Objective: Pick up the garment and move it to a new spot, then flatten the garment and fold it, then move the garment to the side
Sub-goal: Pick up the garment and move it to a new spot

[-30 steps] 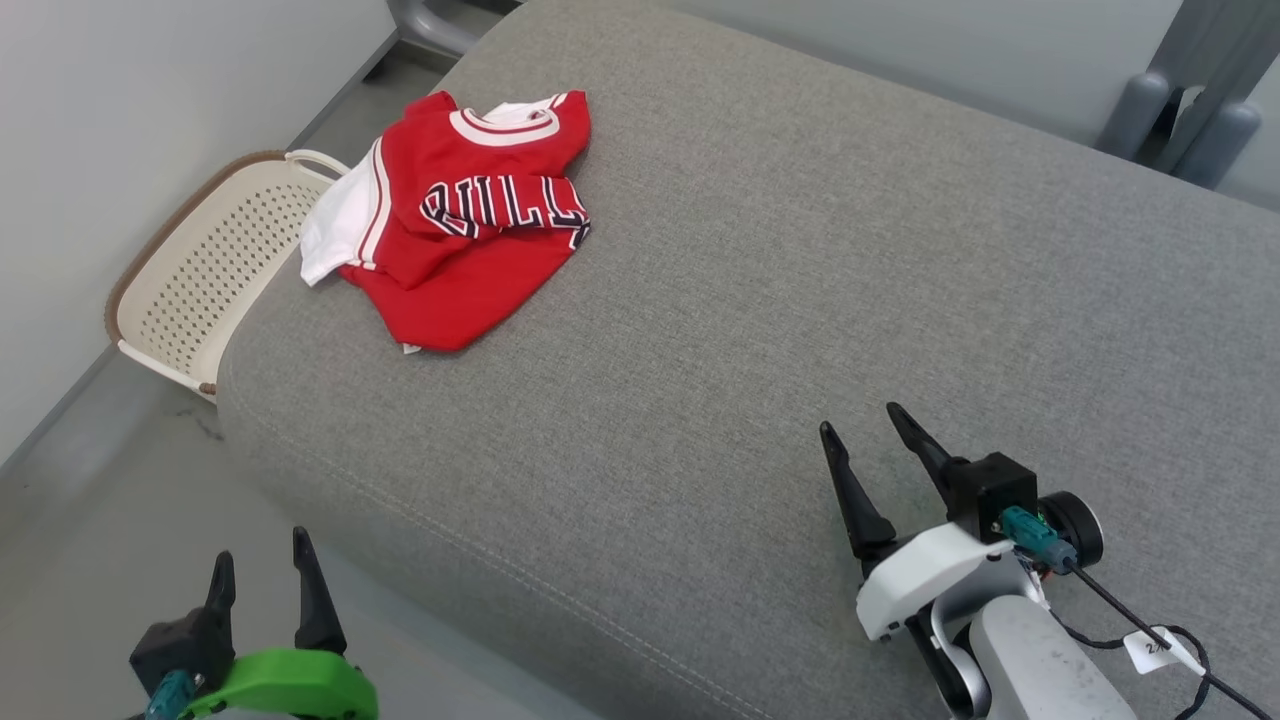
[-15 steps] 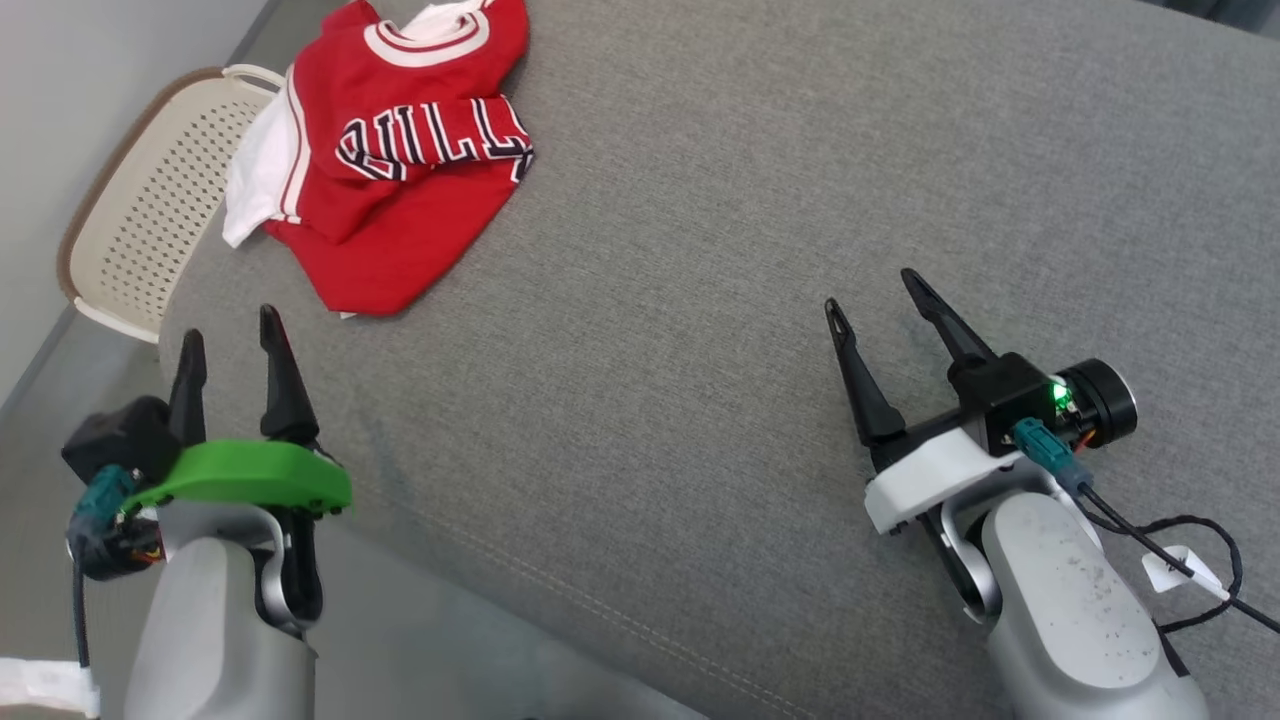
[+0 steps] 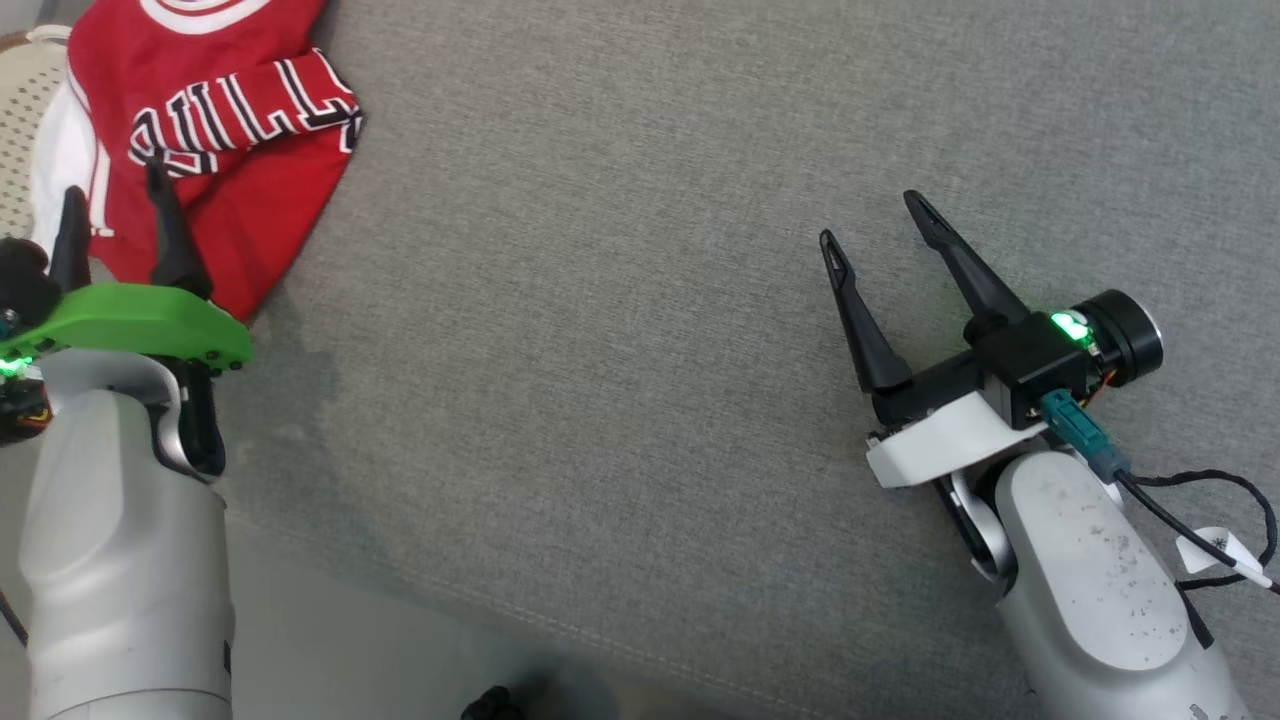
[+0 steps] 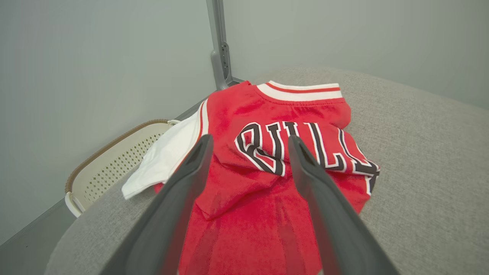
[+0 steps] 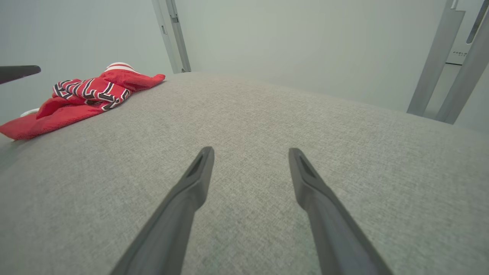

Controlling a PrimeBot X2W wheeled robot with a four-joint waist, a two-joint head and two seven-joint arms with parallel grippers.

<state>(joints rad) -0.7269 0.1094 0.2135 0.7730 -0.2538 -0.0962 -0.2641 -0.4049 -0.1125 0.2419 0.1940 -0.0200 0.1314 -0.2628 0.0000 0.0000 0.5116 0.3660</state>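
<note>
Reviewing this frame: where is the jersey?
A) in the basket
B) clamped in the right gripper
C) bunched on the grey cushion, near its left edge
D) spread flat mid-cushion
C: the jersey lies bunched on the cushion just ahead of the open left gripper; the right gripper is open over bare fabric.

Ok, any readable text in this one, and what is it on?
"BULL": black, white-edged letters across the red jersey; the first letter is creased and the word's end is folded out of sight.
Small print on the white panel in the right wrist view: too small and blurred to read.
A mark on the white cable tag in the head view: too small to read.
</note>
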